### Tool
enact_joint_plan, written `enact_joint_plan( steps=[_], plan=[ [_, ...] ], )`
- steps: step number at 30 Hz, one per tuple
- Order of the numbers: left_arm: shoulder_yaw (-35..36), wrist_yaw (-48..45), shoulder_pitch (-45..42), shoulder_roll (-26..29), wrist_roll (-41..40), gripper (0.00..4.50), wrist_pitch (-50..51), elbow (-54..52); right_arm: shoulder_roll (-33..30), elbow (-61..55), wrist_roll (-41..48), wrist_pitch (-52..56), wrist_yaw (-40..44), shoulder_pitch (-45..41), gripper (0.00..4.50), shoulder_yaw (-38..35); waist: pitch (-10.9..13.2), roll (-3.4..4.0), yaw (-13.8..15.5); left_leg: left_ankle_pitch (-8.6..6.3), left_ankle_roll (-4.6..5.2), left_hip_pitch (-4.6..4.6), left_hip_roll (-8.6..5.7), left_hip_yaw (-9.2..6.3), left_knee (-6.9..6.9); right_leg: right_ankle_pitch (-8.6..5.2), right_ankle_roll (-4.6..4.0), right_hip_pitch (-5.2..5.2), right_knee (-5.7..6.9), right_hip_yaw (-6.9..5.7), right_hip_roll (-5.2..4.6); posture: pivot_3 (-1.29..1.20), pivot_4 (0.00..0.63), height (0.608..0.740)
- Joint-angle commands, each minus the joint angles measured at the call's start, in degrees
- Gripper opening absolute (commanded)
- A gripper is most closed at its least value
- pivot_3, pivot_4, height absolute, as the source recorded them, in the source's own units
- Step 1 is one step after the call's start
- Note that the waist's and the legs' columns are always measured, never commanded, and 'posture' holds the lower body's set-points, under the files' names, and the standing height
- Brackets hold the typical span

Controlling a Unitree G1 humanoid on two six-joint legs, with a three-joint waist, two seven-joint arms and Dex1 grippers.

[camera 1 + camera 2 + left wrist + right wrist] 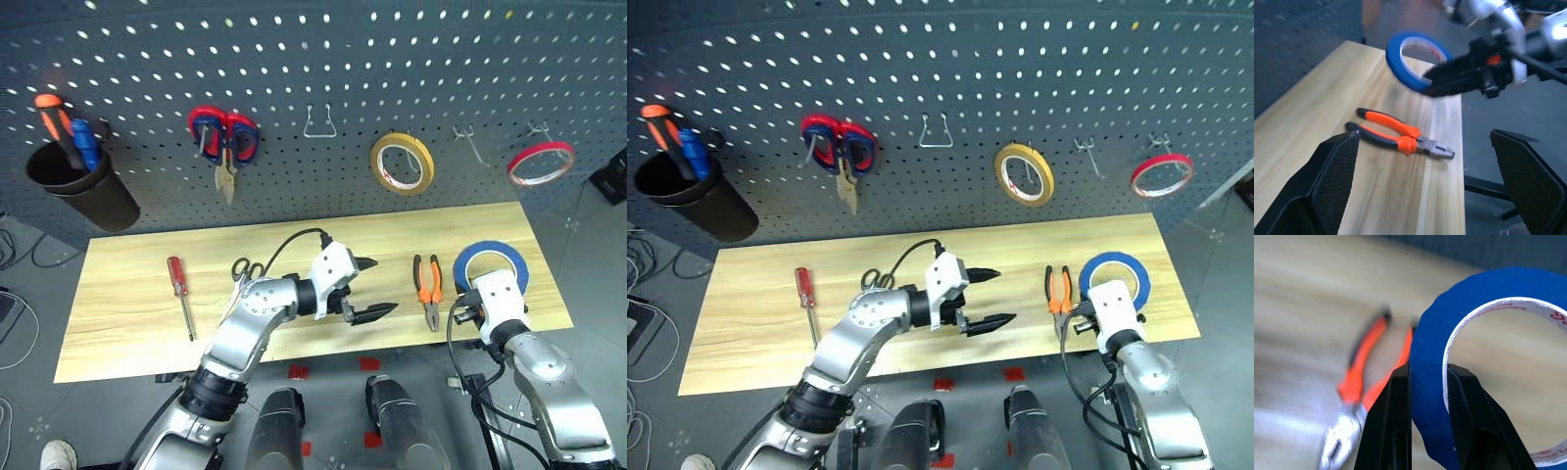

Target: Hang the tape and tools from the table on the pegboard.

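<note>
Near the worktop's (127, 328) left edge lies the red-handled screwdriver (179, 291); toward the middle, the small black-handled scissors (245, 269) show partly behind the left arm. The left gripper (370, 288) hovers over the worktop's centre, fingers spread wide and empty. The orange-handled pliers (428, 291) lie right of it. Near the right edge, the right gripper (1427, 396) has its fingers clenched on the blue tape (492, 266), one inside the ring, one outside.

A black cup (80, 186) at far left holds an orange-handled screwdriver (54, 119) and a blue-handled screwdriver (86, 143). To its right hang red-handled scissors (224, 137), an empty wire hook (319, 124), a yellow tape roll (402, 164) and, farthest right, a red tape roll (540, 163).
</note>
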Motion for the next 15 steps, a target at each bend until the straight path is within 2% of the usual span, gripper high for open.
enact_joint_plan(
  steps=[1, 4, 8, 15],
  plan=[
    [2.6, 3.1, 0.6, 0.3, -2.4, 4.5, 2.5, -6.1, -2.5, -1.6, -8.8, -12.3, -2.9, -0.7, 0.7, 3.1, -1.2, -0.04, 0.2, 0.02, 0.05, 0.02, -0.17, 0.05, 0.02, 0.05, 0.09, 0.12, -0.09, 0.03, 0.0, 0.01, 0.154, 0.74],
    [4.1, 6.3, -0.7, -0.3, -2.7, 4.5, 3.7, -6.6, -3.1, 2.2, -13.1, -19.4, -5.2, -3.9, 0.7, 4.3, -3.1, -0.25, 0.3, 0.03, 0.14, 0.07, -0.33, -0.06, 0.01, 0.14, 0.22, 0.52, -0.62, -0.12, -0.06, 0.02, 0.132, 0.74],
    [4.6, 10.9, -3.5, -2.6, -1.1, 4.5, 2.2, -1.8, -2.0, 11.5, -14.8, -24.8, -7.4, -11.1, 0.7, 4.2, -5.2, -0.75, 0.8, 0.01, 0.18, 0.2, -0.4, -0.16, -0.05, 0.16, 0.24, 0.73, -0.78, -0.26, -0.14, 0.05, 0.107, 0.74],
    [3.5, 12.7, -6.8, -4.6, -0.2, 4.5, -1.0, 3.3, -1.4, 27.4, -9.1, -29.3, -4.7, -21.8, 0.7, 1.4, -7.0, -0.71, 1.9, 0.01, 0.2, 0.34, -0.47, -0.12, -0.09, 0.16, 0.23, 0.78, -0.73, -0.23, -0.2, 0.05, 0.091, 0.74]
  ],
)
